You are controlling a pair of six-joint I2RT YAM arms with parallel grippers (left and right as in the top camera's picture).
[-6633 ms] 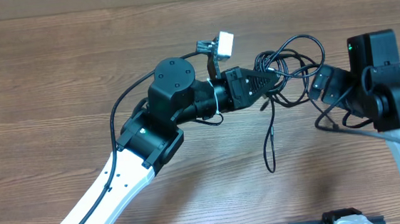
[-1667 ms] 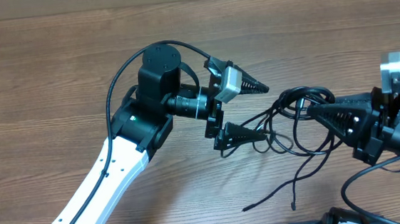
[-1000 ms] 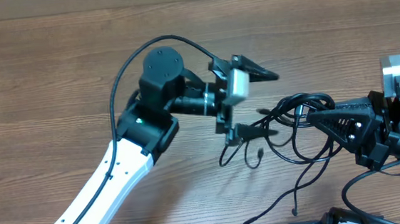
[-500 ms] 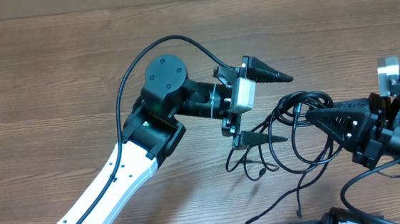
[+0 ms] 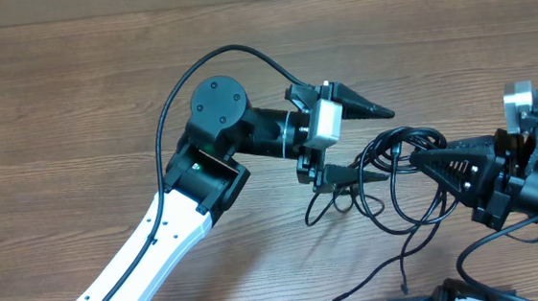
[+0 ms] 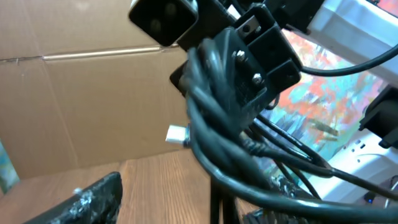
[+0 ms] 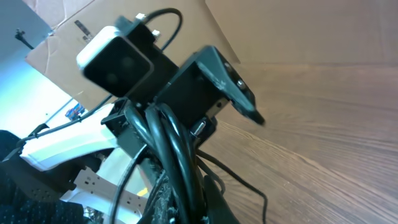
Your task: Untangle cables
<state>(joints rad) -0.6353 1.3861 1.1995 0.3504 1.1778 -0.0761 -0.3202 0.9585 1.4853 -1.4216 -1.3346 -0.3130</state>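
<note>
Wood-grain surface is lying well below the cables, bunched btwn both arms. Left fingers are wide open but closing, lower one among the loops; right fingers are pinching the bundle. Cardboard is lining the room behind.

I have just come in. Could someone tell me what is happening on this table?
Two robot arms are working on a tangle of thin black cables over a brown wooden table. The right gripper is shut on the bundle, and loose loops and ends hang from it above the table. The left gripper is wide open beside the bundle, and its lower finger appears to reach into the loops. The cables are not yet separated.
</note>
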